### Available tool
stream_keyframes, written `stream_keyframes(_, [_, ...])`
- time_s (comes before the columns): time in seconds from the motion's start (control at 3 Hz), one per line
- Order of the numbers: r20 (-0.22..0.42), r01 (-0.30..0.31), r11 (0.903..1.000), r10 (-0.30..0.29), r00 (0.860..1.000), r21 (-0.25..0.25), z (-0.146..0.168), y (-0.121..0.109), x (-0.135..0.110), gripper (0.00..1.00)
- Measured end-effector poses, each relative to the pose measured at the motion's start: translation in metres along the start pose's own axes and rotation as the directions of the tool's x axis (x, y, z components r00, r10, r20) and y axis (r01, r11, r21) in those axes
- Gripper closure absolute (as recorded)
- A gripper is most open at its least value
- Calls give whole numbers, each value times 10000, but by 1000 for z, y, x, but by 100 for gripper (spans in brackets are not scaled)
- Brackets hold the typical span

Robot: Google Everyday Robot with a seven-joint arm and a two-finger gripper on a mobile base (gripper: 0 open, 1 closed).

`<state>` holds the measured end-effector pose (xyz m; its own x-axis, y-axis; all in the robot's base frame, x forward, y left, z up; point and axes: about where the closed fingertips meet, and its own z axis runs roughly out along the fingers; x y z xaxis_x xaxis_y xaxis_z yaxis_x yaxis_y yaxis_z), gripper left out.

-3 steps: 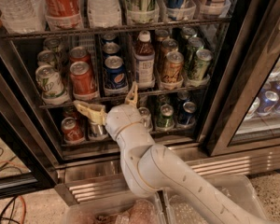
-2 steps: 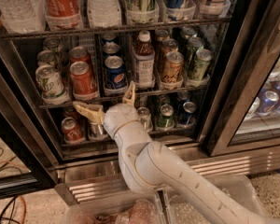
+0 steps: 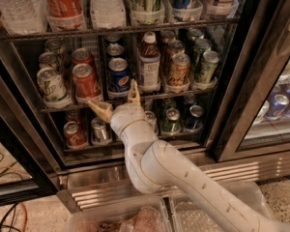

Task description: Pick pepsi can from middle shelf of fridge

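Observation:
The fridge (image 3: 232,81) stands open before me. Its middle shelf (image 3: 179,94) carries rows of cans in clear trays. The pepsi can (image 3: 119,76), dark blue with a round red-white-blue logo, stands at the front of its row, between a red cola can (image 3: 85,82) and a brown bottle (image 3: 149,65). My gripper (image 3: 117,99) is open, its two tan fingers spread just below and in front of the pepsi can at the shelf's edge. One fingertip (image 3: 133,88) rises beside the can's lower right. The gripper holds nothing.
A white-green can (image 3: 52,86) stands at the left, and an orange-brown can (image 3: 179,70) and green cans (image 3: 207,66) at the right. Tall cans and stacks of clear cups fill the rack above (image 3: 106,4). More cans sit on the lowest rack (image 3: 171,121). A glass door (image 3: 275,81) is at the right.
My gripper has moved slightly, staying at about the height of the shelf's edge. The cans have not moved.

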<state>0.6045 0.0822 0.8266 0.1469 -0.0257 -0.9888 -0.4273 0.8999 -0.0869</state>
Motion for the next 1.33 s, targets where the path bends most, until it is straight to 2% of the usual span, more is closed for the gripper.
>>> stream_keyframes(0.33, [46,180,9997,-180,9998,178,3,-5,-2,22])
stream_keyframes(0.67, [71,222,9984,-226,9997,525,5,-14,-4,21])
stream_keyframes(1.0, [110,-28,9936,16,9999,1128,5,-29,-3,20])
stream_keyframes(1.33, [165,-207,9904,186,9997,1365,7,-33,-4,20])
